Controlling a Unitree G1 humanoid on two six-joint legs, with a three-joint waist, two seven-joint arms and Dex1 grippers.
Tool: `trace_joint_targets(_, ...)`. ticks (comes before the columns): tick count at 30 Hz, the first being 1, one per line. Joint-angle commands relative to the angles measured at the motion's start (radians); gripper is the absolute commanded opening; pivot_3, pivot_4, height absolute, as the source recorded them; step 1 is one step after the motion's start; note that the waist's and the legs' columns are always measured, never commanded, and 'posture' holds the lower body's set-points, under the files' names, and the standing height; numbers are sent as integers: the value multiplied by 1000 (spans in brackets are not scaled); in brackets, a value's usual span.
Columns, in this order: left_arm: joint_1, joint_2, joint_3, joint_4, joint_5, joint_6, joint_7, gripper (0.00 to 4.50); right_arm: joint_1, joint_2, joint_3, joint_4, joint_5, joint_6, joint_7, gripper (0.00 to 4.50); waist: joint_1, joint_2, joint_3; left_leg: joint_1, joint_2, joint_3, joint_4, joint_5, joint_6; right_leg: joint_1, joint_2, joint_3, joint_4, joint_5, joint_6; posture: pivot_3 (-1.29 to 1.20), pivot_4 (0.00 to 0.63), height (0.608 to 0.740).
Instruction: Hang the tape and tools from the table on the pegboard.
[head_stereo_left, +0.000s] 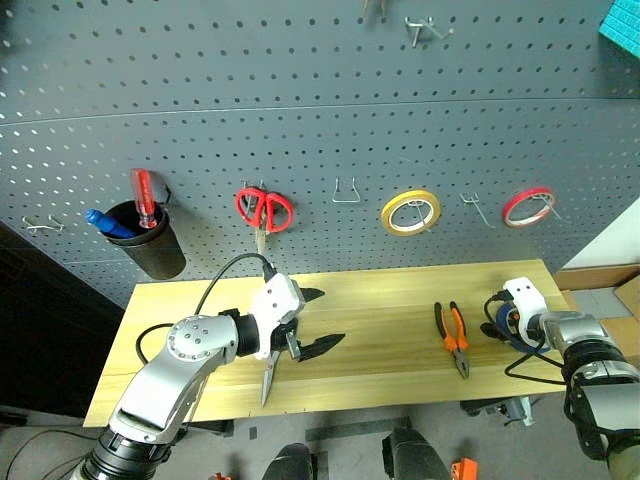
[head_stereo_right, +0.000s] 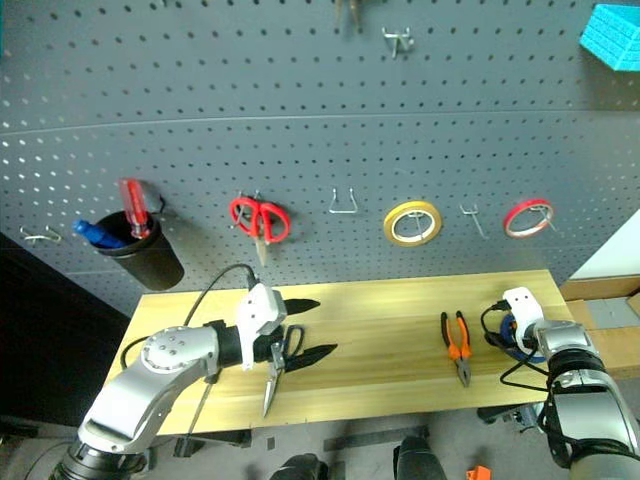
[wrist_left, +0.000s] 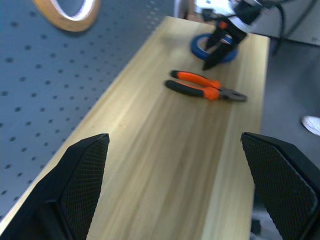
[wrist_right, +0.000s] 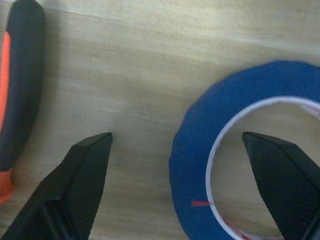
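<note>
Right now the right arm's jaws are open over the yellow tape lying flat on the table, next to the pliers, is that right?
Not quite: the tape is blue, not yellow. The right wrist view shows the right gripper with its jaws open over the blue tape, which lies flat on the table near the pliers. The yellow ring hangs on the pegboard.

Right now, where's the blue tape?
The blue tape lies flat on the table near its right end, just right of the orange-and-black pliers. The open right gripper straddles its near wall, one finger inside the ring.
</note>
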Motion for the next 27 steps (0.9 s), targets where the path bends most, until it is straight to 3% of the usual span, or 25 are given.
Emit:
trace_joint_targets(1, -20, 7, -10, -23, 0, -28, -17, 4500, 3, 8, -8, 36, -9, 16, -30, 3623, -1, 0, 0, 0, 0, 0, 0, 0, 0, 0, 0, 0, 0, 0, 0, -18, 174, 740)
trace_joint_targets(10, -37, -8, -15, -9, -6, -35, -36, 4500, 55, 19, 20, -16, -40, -36, -75, 783, -1, -3, -2, 0, 0, 0, 3, 0, 0, 1, 0, 0, 0, 2, 1, -38, 160, 740)
trace_joint_targets(13, -34, -16, -15, -18, -16, -31, -42, 4500, 153, -19, 40, -203, -79, -98, -121, 684, 2, -4, -3, 0, 0, -1, 3, 0, 0, 1, 0, 0, 0, 2, 1, -41, 158, 740)
trace_joint_targets(16, -24, -25, -11, -30, -22, -35, -40, 4500, 311, -48, 1, -521, -86, -113, -173, 684, 7, -2, -4, -2, 0, -1, 3, 0, 0, -1, 0, -1, 0, 2, 1, -47, 157, 740)
trace_joint_targets(18, -24, -44, -2, -25, -12, -51, -16, 4500, 419, -29, -56, -756, -61, -42, -214, 684, 4, -1, -4, -5, 0, -1, 3, 0, 0, -4, 0, 0, 0, 2, 1, -53, 159, 740)
trace_joint_targets(22, -24, -95, 19, -22, -14, -67, 33, 4500, 616, 5, -53, -1186, -142, -16, -307, 684, -6, 0, -4, -7, 0, 0, 3, 0, 0, -7, 0, 2, 2, 2, 2, -76, 163, 740)
trace_joint_targets(27, -14, -155, 45, -34, -24, -95, 91, 4500, 711, 103, -28, -1521, -242, -115, -441, 684, -6, 0, -4, -6, 1, 0, 4, 1, -1, -6, 1, 2, 4, 2, 2, -96, 165, 740)
